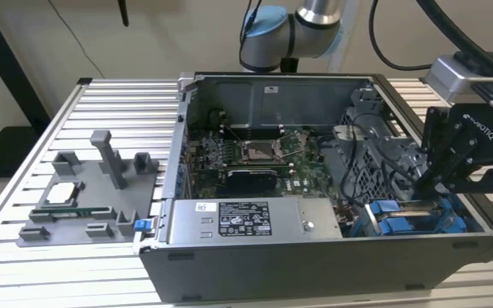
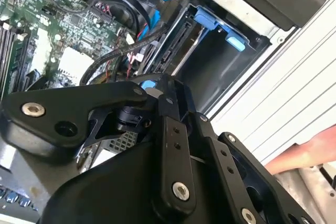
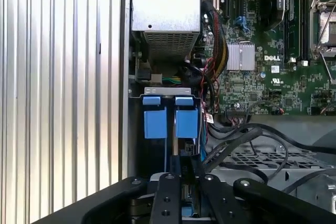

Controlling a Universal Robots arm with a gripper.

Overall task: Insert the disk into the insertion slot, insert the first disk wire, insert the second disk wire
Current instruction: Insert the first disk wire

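The gripper [image 1: 425,189] hangs low inside the case [image 1: 315,273], at about 4 o'clock in the exterior view. It is clenched. A small blue piece [image 2: 148,83] is seen right at its tip in the second wrist view, but what it is cannot be made out.

The slot [image 1: 388,218] lies just below the gripper, toward 6 o'clock in the exterior view. It is marked by blue rails and, in the first wrist view, by two blue tabs [image 3: 155,116] side by side. The disk [image 2: 176,45] is judged to be seated in the slot already. A dark connector edge is shown at the cage's mouth, and the long axis is judged to run into the cage, away from that edge.

Black cables [image 1: 375,163] are bunched just beside the slot, at 10 o'clock from the gripper, and are judged the main obstruction to that edge. The power supply [image 1: 255,221] is set near the slot at 9 o'clock, and the motherboard [image 1: 255,154] farther off at 10 o'clock. A grey fixture [image 1: 92,192] is left on the table [image 1: 126,102], well apart at 9 o'clock, outside the case.
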